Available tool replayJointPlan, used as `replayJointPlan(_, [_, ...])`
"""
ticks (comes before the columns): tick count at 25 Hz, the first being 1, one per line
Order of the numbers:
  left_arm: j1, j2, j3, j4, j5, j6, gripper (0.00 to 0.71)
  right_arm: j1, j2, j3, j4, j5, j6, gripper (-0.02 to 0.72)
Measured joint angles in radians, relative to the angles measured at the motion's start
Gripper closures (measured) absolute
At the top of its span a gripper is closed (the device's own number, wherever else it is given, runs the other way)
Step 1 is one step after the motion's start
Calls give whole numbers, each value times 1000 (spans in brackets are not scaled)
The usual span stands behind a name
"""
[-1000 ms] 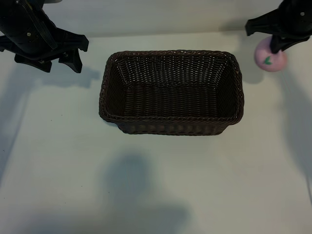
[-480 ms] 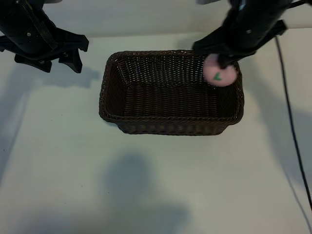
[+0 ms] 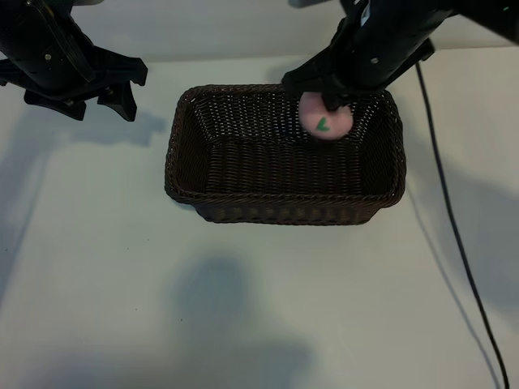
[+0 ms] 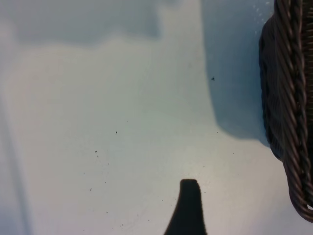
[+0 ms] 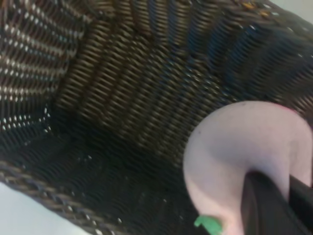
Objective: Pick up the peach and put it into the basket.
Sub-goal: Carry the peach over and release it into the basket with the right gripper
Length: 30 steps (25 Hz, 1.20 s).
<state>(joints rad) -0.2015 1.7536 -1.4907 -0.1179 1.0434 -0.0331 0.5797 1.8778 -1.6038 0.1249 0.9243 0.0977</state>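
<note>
Woven wicker basket (image 3: pixel 284 212), smooth matt peach (image 3: pixel 326 124)

The basket (image 3: pixel 284 212) sits on the pale table (image 3: pixel 243 308).

Both arms were matte black, angular, blocky housings; left gripper (image 3: pixel 77 96) showed broad flat tapered fingers and small pale screw heads; right gripper (image 3: pixel 328 101) was same black, thin black cable (image 3: pixel 454 235) trailing across table.
</note>
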Motion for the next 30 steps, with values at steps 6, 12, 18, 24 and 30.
replayJointPlan(6, [0,0,0,0,1,0,123,37,117,0,16,-16,-49,662])
replayJointPlan(12, [0,0,0,0,1,0,123,50,201,0,24,-28,-61,662])
replayJointPlan(18, [0,0,0,0,1,0,123,50,205,0,23,-29,-63,657])
replayJointPlan(24, [0,0,0,0,1,0,123,50,205,-2,23,-8,-58,489])
replayJointPlan(30, [0,0,0,0,1,0,123,50,205,-98,4,109,-56,180])
